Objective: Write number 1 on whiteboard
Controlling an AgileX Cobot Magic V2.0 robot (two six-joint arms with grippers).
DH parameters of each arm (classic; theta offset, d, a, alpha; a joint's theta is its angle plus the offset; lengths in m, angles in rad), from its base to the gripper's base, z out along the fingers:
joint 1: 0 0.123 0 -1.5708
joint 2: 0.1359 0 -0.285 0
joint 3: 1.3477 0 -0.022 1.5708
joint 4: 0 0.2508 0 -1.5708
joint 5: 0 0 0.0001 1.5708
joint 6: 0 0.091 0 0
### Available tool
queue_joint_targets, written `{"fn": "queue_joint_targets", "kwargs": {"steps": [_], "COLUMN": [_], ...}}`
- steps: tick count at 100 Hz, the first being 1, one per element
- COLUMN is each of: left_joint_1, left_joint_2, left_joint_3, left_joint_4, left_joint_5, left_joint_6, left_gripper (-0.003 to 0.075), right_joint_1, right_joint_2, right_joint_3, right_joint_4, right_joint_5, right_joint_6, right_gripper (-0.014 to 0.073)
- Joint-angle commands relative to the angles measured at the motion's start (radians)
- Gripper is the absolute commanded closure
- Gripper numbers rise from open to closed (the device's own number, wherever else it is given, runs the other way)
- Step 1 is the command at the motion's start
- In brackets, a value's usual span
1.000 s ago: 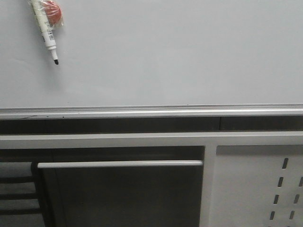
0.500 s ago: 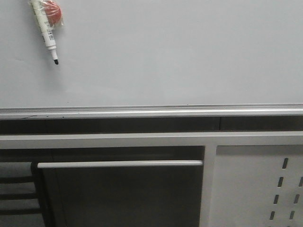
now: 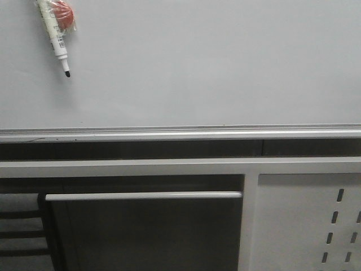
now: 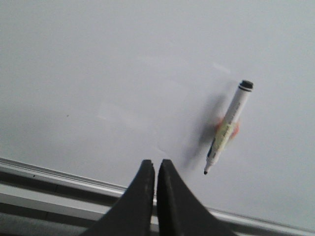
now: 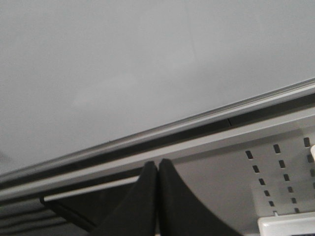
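One large pale grey-white glossy whiteboard point(image 3: 203, 62) is seen, with one silver aluminium rail point(image 3: 180, 134) along its lower edge. One white-barrelled marker pen with a black tip point(image 3: 56, 38) is seen against the board, tilted, tip pointing down, and one reddish-orange round object point(image 3: 65, 15) is seen just beside its barrel; whether the two are joined cannot be told. In the left wrist view the same marker pen point(image 4: 227, 127) lies beyond and to one side of the left hand point(image 4: 152, 164), well apart from it. No marker stroke is visible on the board in any view.

Two black hands are counted, one in each wrist view. The left hand is clenched, its two fingers pressed together with nothing between them, and is pointed at the board just above the rail. The right hand point(image 5: 157, 164) is likewise clenched on nothing, and is set in front of the rail, with the board beyond it.

Below the rail one white metal frame bar point(image 3: 180, 167) is seen, one slim white horizontal bar point(image 3: 143, 196) under it, and one white metal panel with slot holes point(image 3: 307, 223). Dark slats point(image 3: 20, 231) are seen low down at the far edge.
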Motion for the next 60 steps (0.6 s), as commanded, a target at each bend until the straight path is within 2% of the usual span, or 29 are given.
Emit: {"fn": "queue_joint_targets", "kwargs": {"steps": [1,13,33,40,53,60], "left_joint_1": [-0.007,-0.007,-0.007,-0.007,-0.007,-0.007], "left_joint_2": [0.125,0.212,0.302,0.342,0.427,0.476], "left_joint_3": [-0.141,-0.211,-0.225,-0.225,-0.225,-0.225], "left_joint_4": [0.010,-0.042,-0.300,-0.408,-0.598,-0.717], "left_joint_5": [0.082,0.166,0.164,0.170,0.168,0.168], "left_joint_6": [0.056,0.089,0.412,0.520,0.658,0.774], "left_gripper": [0.0741,0.0741,0.0724,0.0652,0.0448,0.0402], "right_joint_1": [-0.008,-0.008,-0.006,-0.006,-0.006,-0.006], "right_joint_2": [0.105,0.174,0.200,0.200,0.200,0.200], "right_joint_3": [-0.105,-0.158,-0.174,-0.174,-0.174,-0.174], "right_joint_4": [-0.025,-0.019,-0.006,-0.006,0.010,0.028], "right_joint_5": [0.004,0.011,0.026,0.026,0.026,0.026], "right_joint_6": [-0.067,-0.086,-0.091,-0.091,-0.091,-0.091], "right_gripper": [0.0637,0.0637,0.0625,0.0560,0.0320,0.0247]}}
